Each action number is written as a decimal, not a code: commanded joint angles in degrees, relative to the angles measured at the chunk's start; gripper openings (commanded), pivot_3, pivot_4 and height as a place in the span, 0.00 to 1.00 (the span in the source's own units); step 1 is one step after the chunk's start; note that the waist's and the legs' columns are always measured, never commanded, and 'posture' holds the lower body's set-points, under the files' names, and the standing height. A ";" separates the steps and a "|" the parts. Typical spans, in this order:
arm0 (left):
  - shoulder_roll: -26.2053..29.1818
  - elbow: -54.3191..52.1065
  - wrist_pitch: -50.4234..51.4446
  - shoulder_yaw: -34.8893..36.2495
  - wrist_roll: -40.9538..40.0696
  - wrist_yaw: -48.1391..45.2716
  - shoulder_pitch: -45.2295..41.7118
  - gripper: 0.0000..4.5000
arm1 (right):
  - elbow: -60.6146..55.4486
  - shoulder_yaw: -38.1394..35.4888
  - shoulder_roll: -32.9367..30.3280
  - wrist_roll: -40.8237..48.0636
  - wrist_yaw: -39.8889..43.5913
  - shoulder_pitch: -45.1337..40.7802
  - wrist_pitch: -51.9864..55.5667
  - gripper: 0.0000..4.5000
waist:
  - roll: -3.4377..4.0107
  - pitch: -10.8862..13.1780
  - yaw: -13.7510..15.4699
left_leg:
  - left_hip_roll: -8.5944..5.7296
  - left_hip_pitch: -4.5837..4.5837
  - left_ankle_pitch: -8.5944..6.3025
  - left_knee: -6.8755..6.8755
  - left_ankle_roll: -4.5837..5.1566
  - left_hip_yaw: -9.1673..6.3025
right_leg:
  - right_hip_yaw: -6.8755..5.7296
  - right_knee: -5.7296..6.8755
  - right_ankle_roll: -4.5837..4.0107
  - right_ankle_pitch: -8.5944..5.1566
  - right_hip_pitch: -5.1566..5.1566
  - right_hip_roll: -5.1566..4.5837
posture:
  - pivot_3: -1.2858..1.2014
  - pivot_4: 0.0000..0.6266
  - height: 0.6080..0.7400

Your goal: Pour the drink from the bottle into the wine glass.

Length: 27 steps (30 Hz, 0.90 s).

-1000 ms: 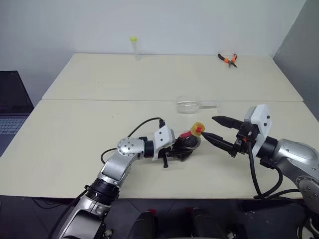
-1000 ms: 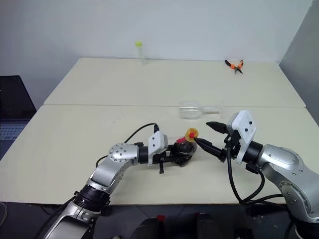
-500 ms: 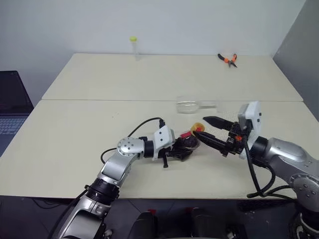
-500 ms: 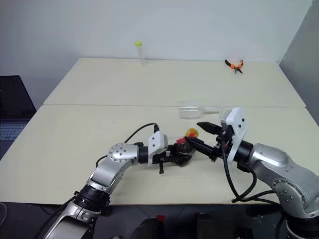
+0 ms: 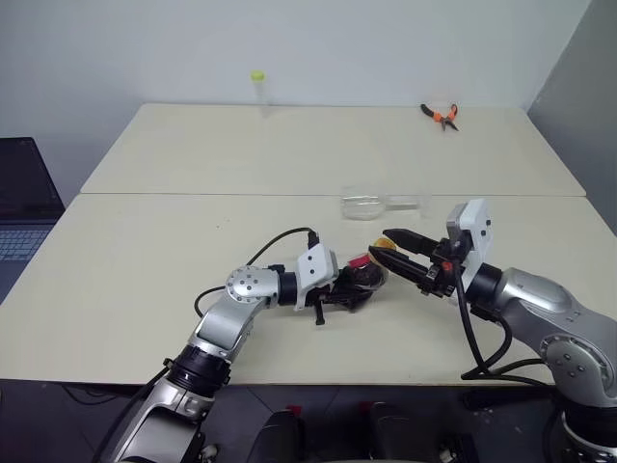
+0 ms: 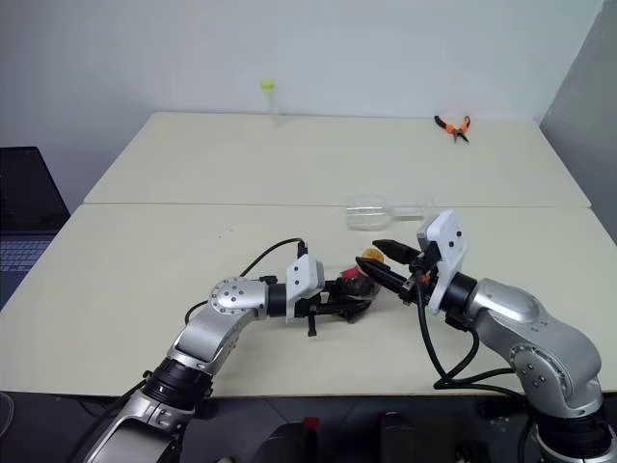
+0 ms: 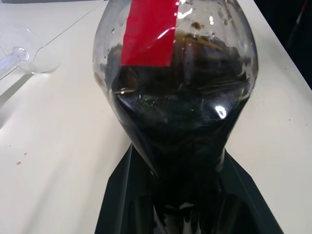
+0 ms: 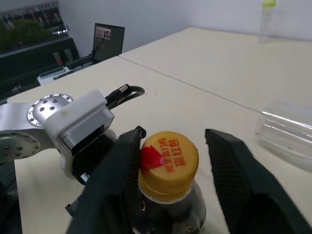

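Note:
The bottle (image 5: 364, 275) lies tilted just above the table, its yellow-orange cap (image 8: 169, 158) pointing right and the dark drink (image 7: 180, 131) filling its body under a red label. My left gripper (image 5: 345, 285) is shut on the bottle's lower body. My right gripper (image 8: 170, 139) reaches in from the right with its fingers on either side of the cap; one finger touches it and the other stands a narrow gap off. The wine glass (image 5: 371, 204) lies on its side on the table just beyond the bottle, stem to the right.
A slim clear tube with a yellow-green cap (image 5: 259, 92) stands at the far edge of the table. Orange-handled pliers (image 5: 441, 115) lie at the far right. A laptop (image 5: 24, 207) sits off the table's left side.
My right gripper has moved left to the bottle's cap and its fingers have narrowed around it. The left gripper and the bottle have stayed put.

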 commanded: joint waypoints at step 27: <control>-2.60 -0.45 -0.62 3.88 -1.58 4.89 -0.43 0.17 | 19.78 -6.95 -4.21 -25.33 -2.86 16.44 -21.05 0.27 | 0.00 0.00 -0.27 | 0.05 0.07 0.00 -0.05 0.00 0.34 | 0.14 0.03 0.01 -0.01 -0.02 0.05 | 0.52 0.24 1.00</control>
